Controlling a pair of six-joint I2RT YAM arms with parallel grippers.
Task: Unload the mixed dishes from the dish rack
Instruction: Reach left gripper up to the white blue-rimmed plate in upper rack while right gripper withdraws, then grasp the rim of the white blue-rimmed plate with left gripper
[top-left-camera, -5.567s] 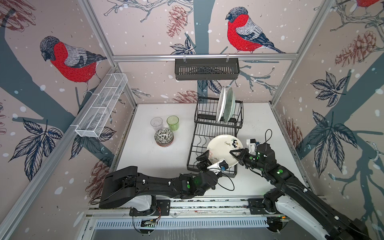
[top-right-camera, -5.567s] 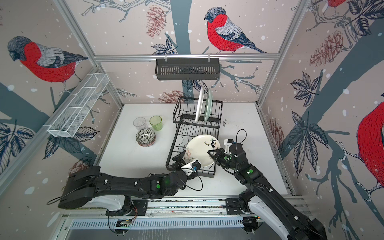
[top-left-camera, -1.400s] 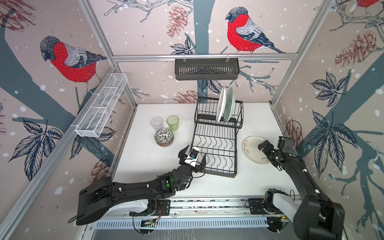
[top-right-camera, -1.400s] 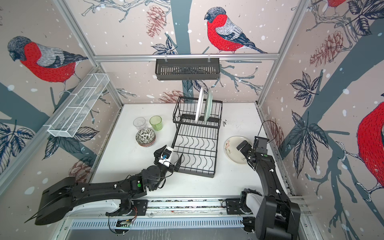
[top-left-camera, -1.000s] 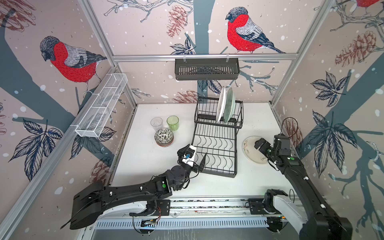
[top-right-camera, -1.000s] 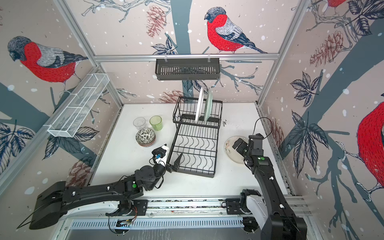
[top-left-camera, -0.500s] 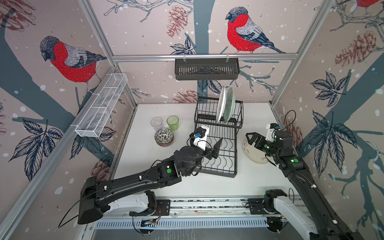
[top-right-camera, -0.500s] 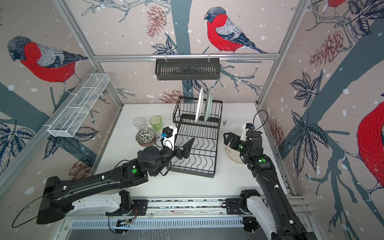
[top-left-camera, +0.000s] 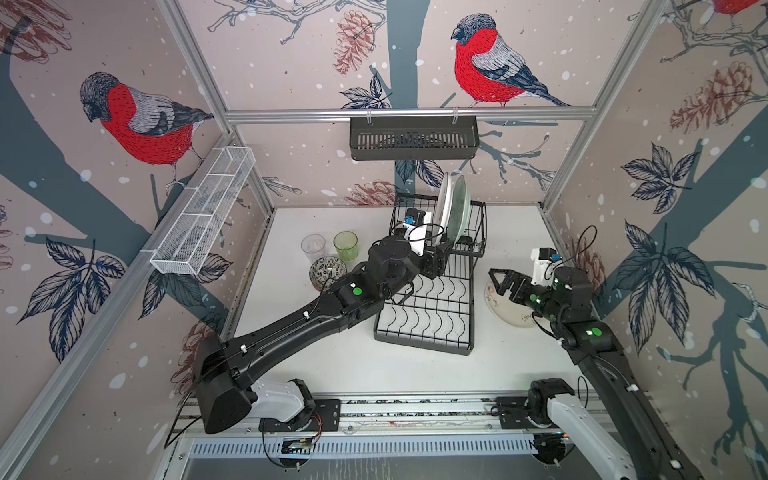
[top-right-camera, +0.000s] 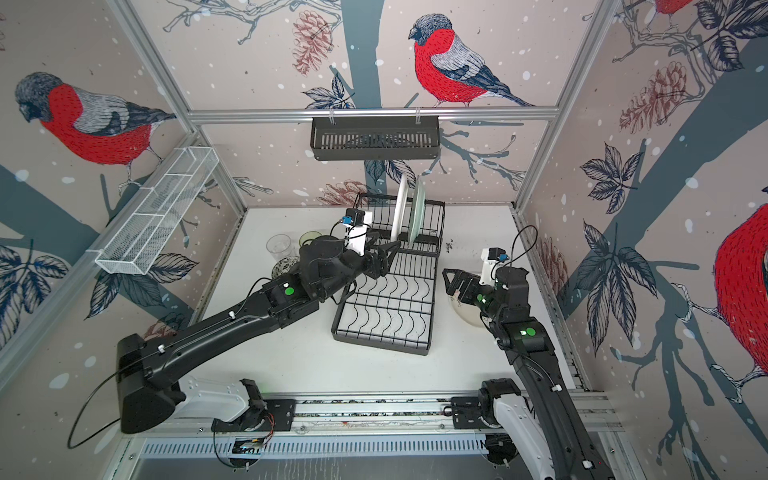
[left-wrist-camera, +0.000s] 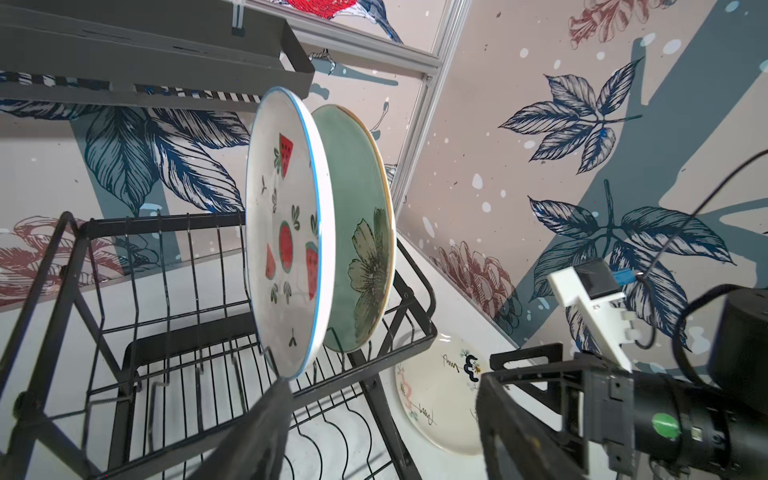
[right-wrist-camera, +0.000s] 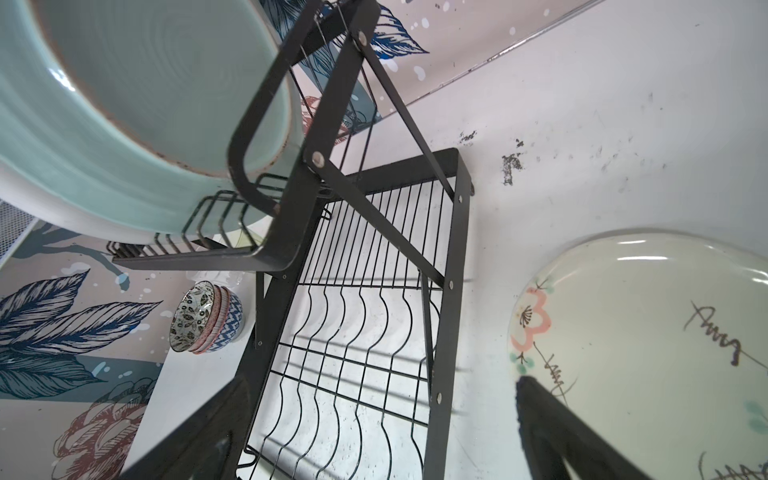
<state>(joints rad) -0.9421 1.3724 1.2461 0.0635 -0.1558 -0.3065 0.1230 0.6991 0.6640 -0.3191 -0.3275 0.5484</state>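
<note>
My left end effector (top-right-camera: 386, 248) is up at the raised slotted section of the black wire dish rack (top-left-camera: 424, 343). Its jaws are parted and nothing is caught between them. In the left wrist view one fingertip (left-wrist-camera: 279, 392) sits just under the lower rim of the watermelon plate (left-wrist-camera: 286, 232). I cannot tell whether it touches.

That plate stands upright on edge in the slots. The pale green flower plate (left-wrist-camera: 365, 249) is just beside it, on the side farther from my left arm.

My right end effector (top-left-camera: 497, 281) hangs released and holding nothing. It is above the far edge of a cream plate with a pink flower and dark script (right-wrist-camera: 644, 332), which lies flat on the counter (top-left-camera: 332, 365) just to the right of the rack.

On the rack's other side, three patterned bowls (top-left-camera: 327, 270) sit nested in one stack on the counter. A green tumbler (top-left-camera: 345, 245) and a clear tumbler (top-left-camera: 313, 248) stand upright side by side just behind them.
</note>
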